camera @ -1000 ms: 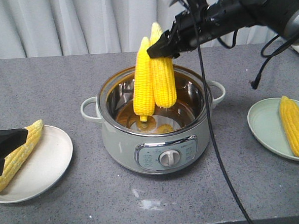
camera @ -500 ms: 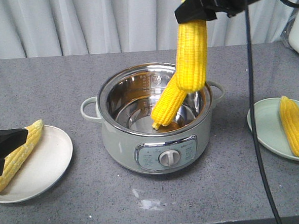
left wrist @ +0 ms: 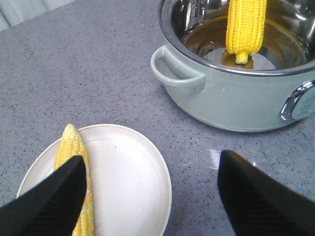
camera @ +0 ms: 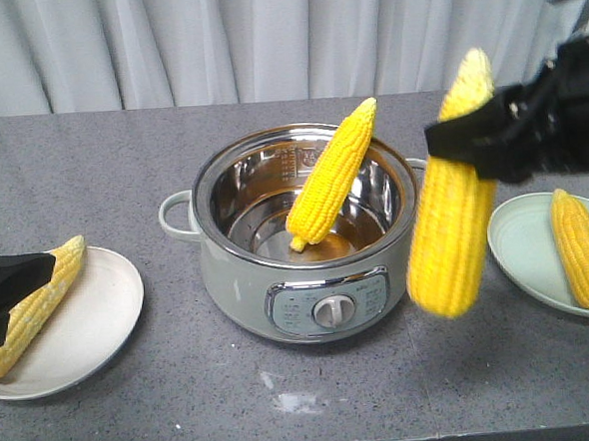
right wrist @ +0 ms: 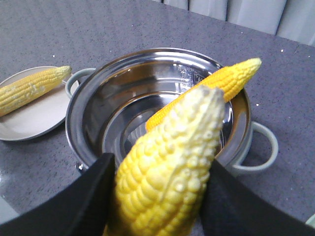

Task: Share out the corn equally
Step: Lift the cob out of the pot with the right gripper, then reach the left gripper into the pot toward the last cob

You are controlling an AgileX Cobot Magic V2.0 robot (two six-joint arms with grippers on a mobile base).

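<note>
R fingers [right wrist: 93, 201] are closed on the upper part of a corn cob [camera: 450, 221]. It hangs upright in the air btwn pot [camera: 228, 284] and right plate [camera: 522, 257], lower end blurred. L fingers [left wrist: 49, 196] are spread wide and empty over the left plate [camera: 90, 313], partly hiding the left cob [camera: 62, 270]. The pot cob [camera: 330, 173] leans on the rim. The fourth cob [camera: 583, 248] lies on the right plate, which is cut off at the frame edge.

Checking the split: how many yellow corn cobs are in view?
4: a cob on the cream round plate, another leaning in the grey-green steel-lined pot, another held in the right jaws, another on the pale green plate. None seems hidden.
</note>
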